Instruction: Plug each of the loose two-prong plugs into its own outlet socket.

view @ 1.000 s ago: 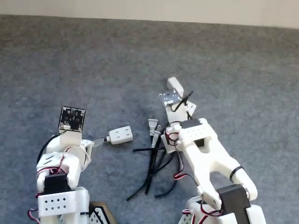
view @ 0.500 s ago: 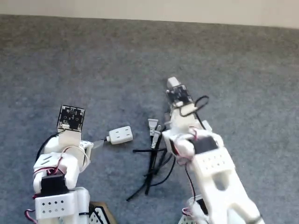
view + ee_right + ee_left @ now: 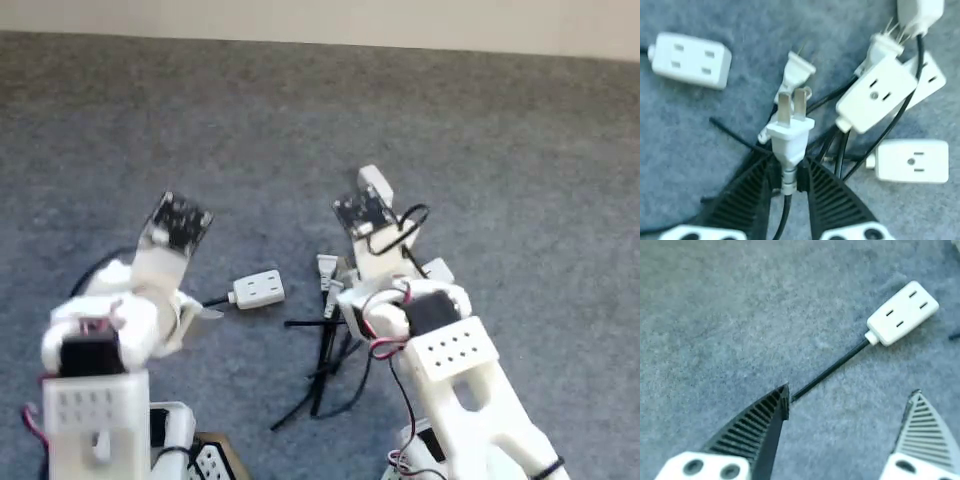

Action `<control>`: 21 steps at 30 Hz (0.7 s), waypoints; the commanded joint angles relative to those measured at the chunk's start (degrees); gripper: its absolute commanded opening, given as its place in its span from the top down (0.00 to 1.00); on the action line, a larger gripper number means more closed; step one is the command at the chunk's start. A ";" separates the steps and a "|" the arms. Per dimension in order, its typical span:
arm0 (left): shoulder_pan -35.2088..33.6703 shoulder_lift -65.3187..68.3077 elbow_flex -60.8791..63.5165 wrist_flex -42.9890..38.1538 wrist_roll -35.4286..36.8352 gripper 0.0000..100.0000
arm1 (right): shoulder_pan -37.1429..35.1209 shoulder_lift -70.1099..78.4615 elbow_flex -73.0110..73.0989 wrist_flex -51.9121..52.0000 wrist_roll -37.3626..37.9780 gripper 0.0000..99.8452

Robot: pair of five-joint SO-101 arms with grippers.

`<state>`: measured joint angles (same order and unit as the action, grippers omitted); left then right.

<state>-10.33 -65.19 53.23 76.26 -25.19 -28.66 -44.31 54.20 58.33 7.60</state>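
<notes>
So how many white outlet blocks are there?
5: one white plastic outlet block lies alone; four cluster among the black cords, one overlapping another, two beside. More may be hidden.

Outlet block (image 3: 258,289) lay on the carpet (image 3: 500,150) between the arms, its cord (image 3: 830,372) running toward the left arm (image 3: 110,330); a loose plug (image 3: 797,70) lay near it, just ahead of the plug (image 3: 789,135) clamped in the right gripper (image 3: 789,170)

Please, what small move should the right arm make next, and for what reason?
Probably carry the plug across toward the white outlet block. The right gripper is shut on the plug's cord end, prongs pointing ahead and free, while the block lies apart from it with its slots empty. The left gripper hangs open over the block's cord.
</notes>
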 commanded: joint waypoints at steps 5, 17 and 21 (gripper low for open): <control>1.54 30.64 -31.25 8.88 -1.58 0.55 | -12.09 -2.15 0.40 -19.03 -4.92 0.99; 7.25 34.77 -39.34 8.62 -1.32 0.54 | -23.16 2.86 6.02 -27.74 -5.98 0.99; 7.08 34.77 -30.64 0.35 -1.23 0.55 | -23.08 3.65 4.62 -27.21 -6.86 0.99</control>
<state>-3.91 -30.55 16.84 83.74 -26.33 -51.25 -40.62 60.97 32.04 2.24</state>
